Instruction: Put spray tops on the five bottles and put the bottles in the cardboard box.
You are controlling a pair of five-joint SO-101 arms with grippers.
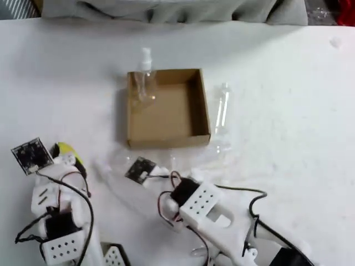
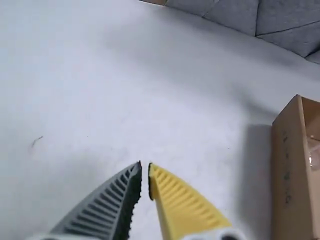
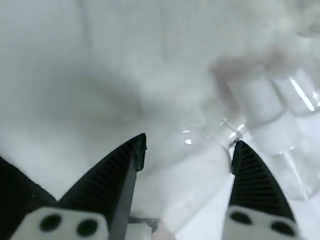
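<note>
From high up, the cardboard box (image 1: 172,113) sits open in the middle of the white desk (image 1: 288,83). One clear bottle with a spray top (image 1: 145,77) is in the box. It leans in a back corner and its white top sticks up over the wall. The rest of the box floor is bare. A second clear bottle (image 1: 222,108) lies on the desk just beside the box, on the other side from the first one. I cannot tell if it has a top.

The left wrist view shows the left jaws up close, one grey and one yellow. They are pressed together at the tips with nothing between them, over bare desk. One brown wall of the box (image 2: 292,170) is near them.

The right wrist view shows the right jaws, both black, spread wide apart. A clear bottle on its side (image 3: 195,170) lies between them. I cannot tell if they touch it. More clear bottles (image 3: 270,105) lie bunched together just past it, and they are hard to make out.
</note>
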